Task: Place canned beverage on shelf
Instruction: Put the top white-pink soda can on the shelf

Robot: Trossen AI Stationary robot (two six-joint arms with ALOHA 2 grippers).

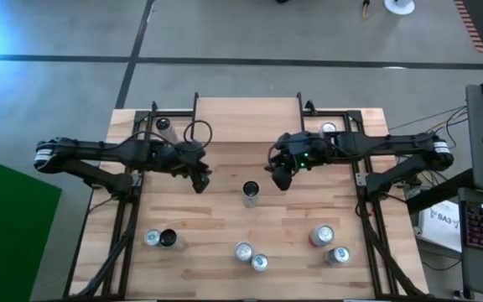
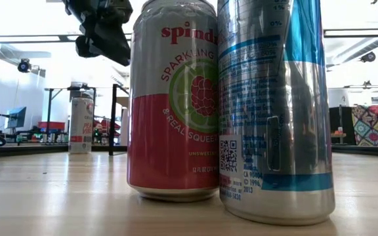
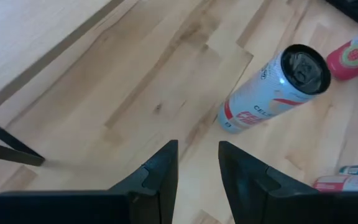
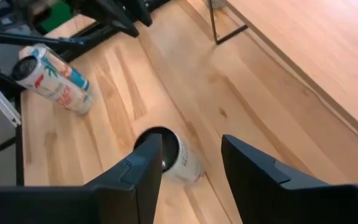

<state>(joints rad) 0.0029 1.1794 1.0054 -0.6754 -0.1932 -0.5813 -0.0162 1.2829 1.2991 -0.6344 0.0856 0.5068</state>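
Can (image 1: pixel 251 194) stands upright mid-table, just ahead of your right gripper (image 1: pixel 280 180), whose fingers are parted and hold nothing; your left gripper (image 1: pixel 200 184), narrowly parted and empty, hovers beside; shelf (image 1: pixel 247 119) lies beyond, bare.

Low view, centre of frame: a pink-and-white can (image 2: pixel 172 98) carries "spindr" in red near its top, cut off by the neighbouring can, then "SPARKLING", "& REAL SQUEEZ" along a green lime graphic, "UNSWE" and "12 FL OZ" lower down.

Right of it, a silver-and-blue can (image 2: pixel 277 108) bears a panel of fine print, too small to read, with a QR code at its lower left.

Left wrist view, upper right: a white-and-red can (image 3: pixel 272 90) shows letters that appear to read "CEL".

High view, right edge: a white box (image 1: pixel 440 224) carries dark lettering, illegible.
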